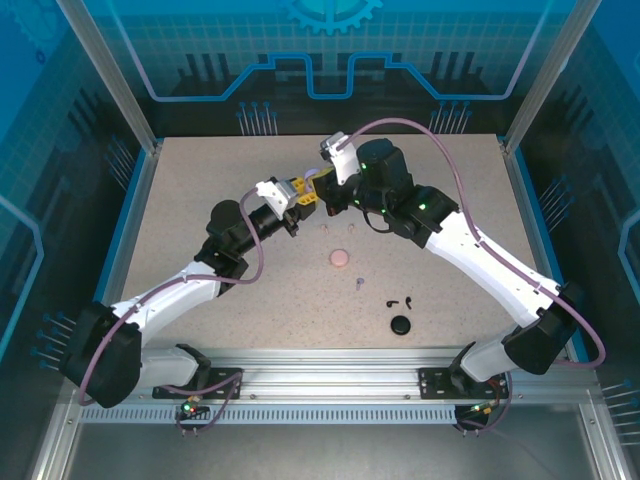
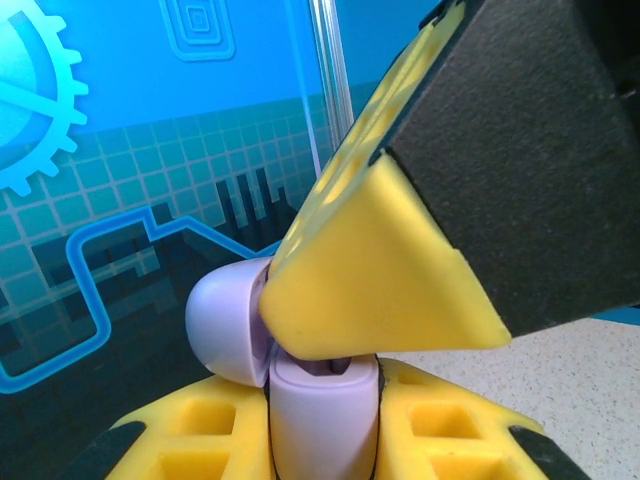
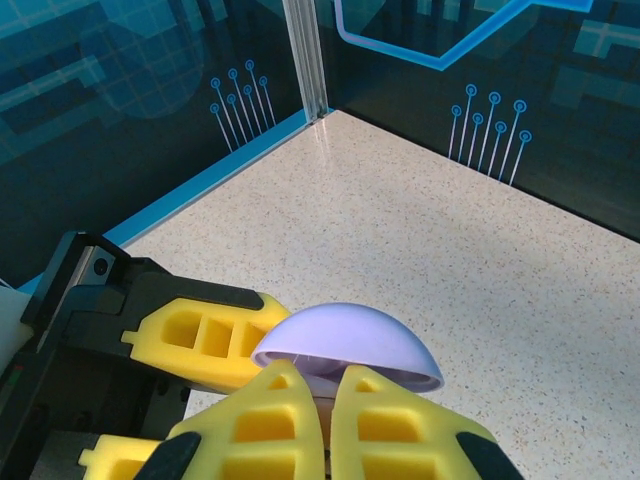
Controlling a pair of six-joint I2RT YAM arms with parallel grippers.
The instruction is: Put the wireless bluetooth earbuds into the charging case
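My left gripper (image 2: 325, 405) is shut on a purple charging case (image 2: 322, 415), held above the table with its domed lid (image 2: 225, 320) swung open. My right gripper (image 3: 330, 385) is shut, and its yellow fingertips (image 2: 380, 270) press into the case's open mouth under the lid (image 3: 350, 345). Whether an earbud sits between those tips is hidden. Both grippers meet at the back middle of the table, left gripper (image 1: 300, 193) and right gripper (image 1: 322, 188). One purple earbud (image 1: 358, 284) lies on the table, nearer than both.
A pink round case (image 1: 341, 258) lies mid-table, with two pale earbuds (image 1: 325, 229) just behind it. Two black earbuds (image 1: 400, 300) and a black case (image 1: 401, 325) lie toward the front right. Glass walls close off the table's back and sides (image 3: 300, 110).
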